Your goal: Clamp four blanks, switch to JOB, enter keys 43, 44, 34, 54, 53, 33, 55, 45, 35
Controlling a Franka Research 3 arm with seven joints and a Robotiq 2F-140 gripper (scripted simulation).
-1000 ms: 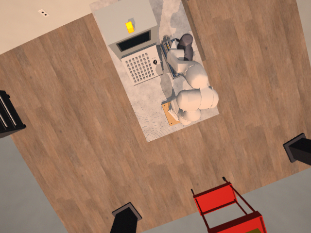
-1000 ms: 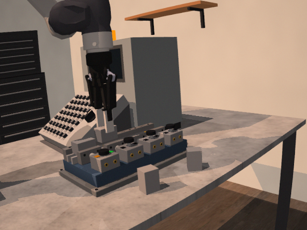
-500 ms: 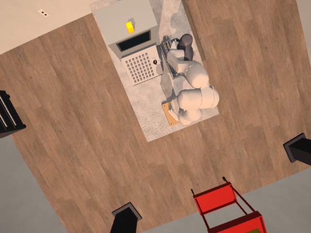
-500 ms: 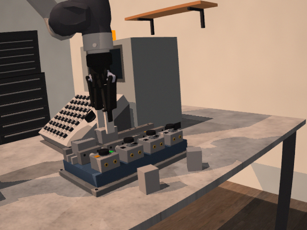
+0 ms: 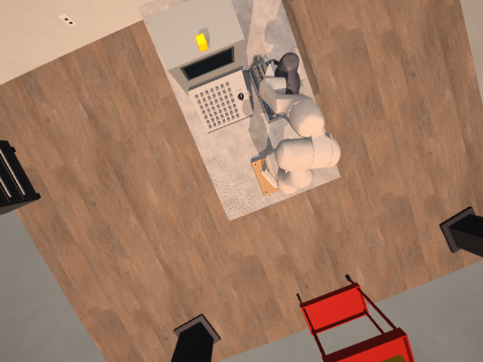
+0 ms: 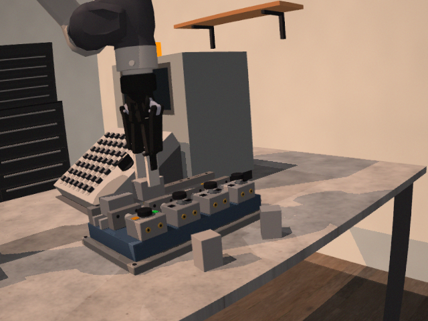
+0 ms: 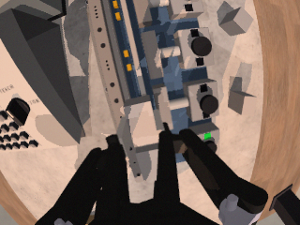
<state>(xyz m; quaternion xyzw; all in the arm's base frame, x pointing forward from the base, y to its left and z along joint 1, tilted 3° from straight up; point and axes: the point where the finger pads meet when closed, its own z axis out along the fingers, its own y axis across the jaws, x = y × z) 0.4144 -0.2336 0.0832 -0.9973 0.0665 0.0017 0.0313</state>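
The gripper (image 6: 146, 178) (image 7: 142, 122) is closed on a blank (image 6: 148, 191) (image 7: 142, 119) at the second station from the near end, beside the first station's valve block (image 6: 146, 227), its amber and green lenses lit. Two blanks (image 6: 207, 250) (image 7: 241, 101) (image 6: 270, 223) (image 7: 236, 20) stand on the table (image 6: 328, 207) beyond the valves, while lettering by the selector (image 5: 240, 96) (image 6: 126, 162) (image 7: 18, 111) is too blurred to read surely and the cabinet's amber lamp (image 5: 201, 42) (image 6: 158, 49) glows
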